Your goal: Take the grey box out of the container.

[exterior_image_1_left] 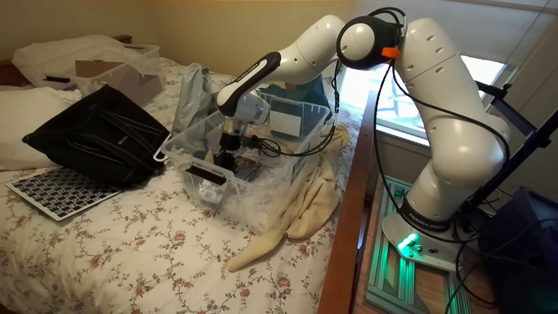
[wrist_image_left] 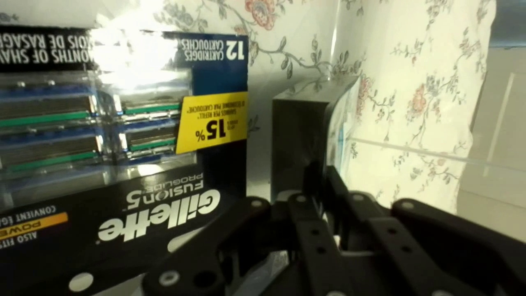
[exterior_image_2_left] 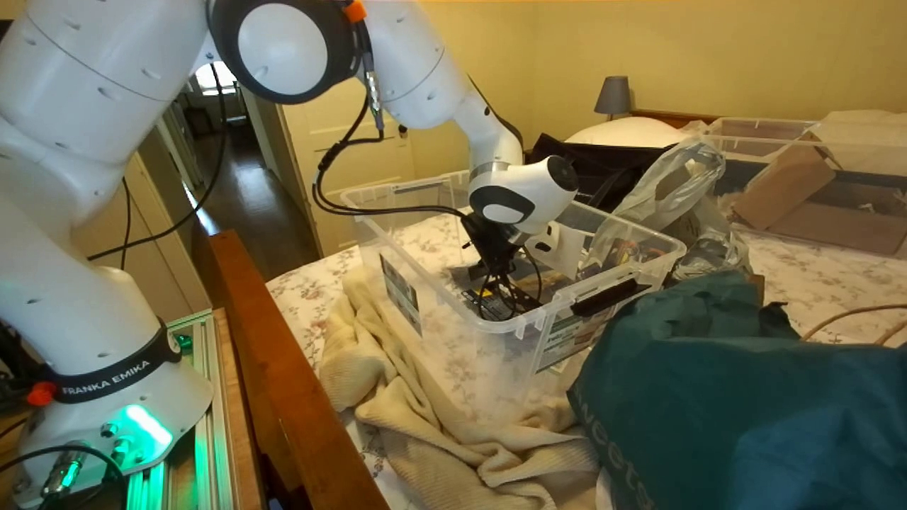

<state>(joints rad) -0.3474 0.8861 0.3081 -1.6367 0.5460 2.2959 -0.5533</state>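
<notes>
Nearest in the wrist view is the gripper (wrist_image_left: 324, 176), its two black fingers close to each other and overlapping the lower part of the grey box (wrist_image_left: 294, 139). In the shadow there I cannot tell whether they are clamped on the box or only beside it. The box is inside the container (exterior_image_2_left: 524, 354), near a clear wall, showing a dark face and, above it, a paler, narrow side. Apart from it lies a Gillette razor-cartridge pack (wrist_image_left: 218, 172), its lettering upside down in this view, with a yellow label (wrist_image_left: 213, 123) that reads 15%. Just past these, the floral bedspread (wrist_image_left: 427, 102) shows through the plastic.

In an exterior view, a teal bag (exterior_image_2_left: 701, 411) stands foremost, in front of one end of the container, and a rumpled cream blanket (exterior_image_2_left: 460, 439) lies along the container's side. The white arm (exterior_image_2_left: 418, 78) reaches over a wooden rail (exterior_image_2_left: 297, 397) and bends down into the container. Behind come a greyish plastic bag (exterior_image_2_left: 669, 180), just beside the container, a black case (exterior_image_2_left: 588, 159), and another see-through bin (exterior_image_2_left: 751, 131) with brown cardboard (exterior_image_2_left: 786, 177) in it. In an exterior view, that case leans tilted over a black-and-white grid board (exterior_image_1_left: 61, 192). Toward the back are a small grey lamp (exterior_image_2_left: 613, 95) and a yellow wall (exterior_image_2_left: 708, 42).
</notes>
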